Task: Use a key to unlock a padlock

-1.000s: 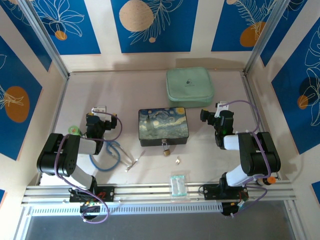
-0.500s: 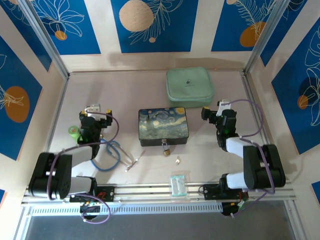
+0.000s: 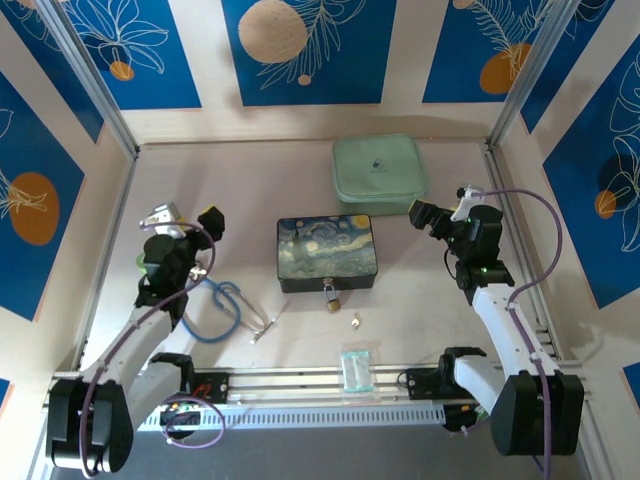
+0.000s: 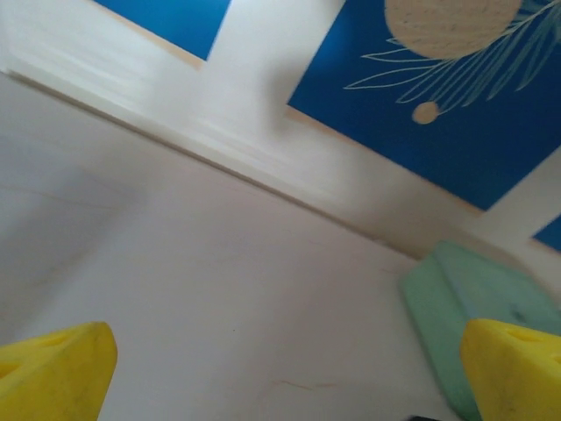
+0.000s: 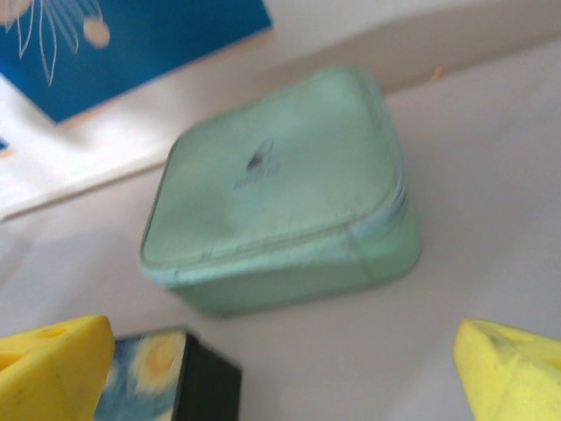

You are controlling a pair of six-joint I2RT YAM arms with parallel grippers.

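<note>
Padlock [image 3: 331,297]: small brass-gold body with thin silver shackle, on the table [image 3: 250,185] at the middle of the painted box's front side; too small to tell whether hooked into the clasp

Key [image 3: 354,322]: tiny pale metal piece, flat on the table, just to the right of the padlock and a little nearer to the arm bases, apart from it, touched by no gripper

Painted box [image 3: 326,253]: dark box with starry-night picture on the lid, in the middle of the table, between both grippers; one corner also seen at the bottom of the right wrist view [image 5: 166,377]

Left gripper [image 3: 186,220]: held above the left part of the table, yellow fingers [image 4: 53,373] spread wide, nothing between them, well apart from padlock and key

Right gripper [image 3: 443,207]: held above the right part of the table, yellow fingers [image 5: 508,373] spread wide, holding nothing, turned toward the green case

Green case [image 3: 379,172]: mint zip case, flat at the far side of the table, behind the box and a little to its right

Stethoscope [image 3: 215,310]: blue tube in a loop left of the box, silver prongs lying toward the padlock

Clear packet [image 3: 355,368]: small, at the near edge by the rail, in front of the key
</note>
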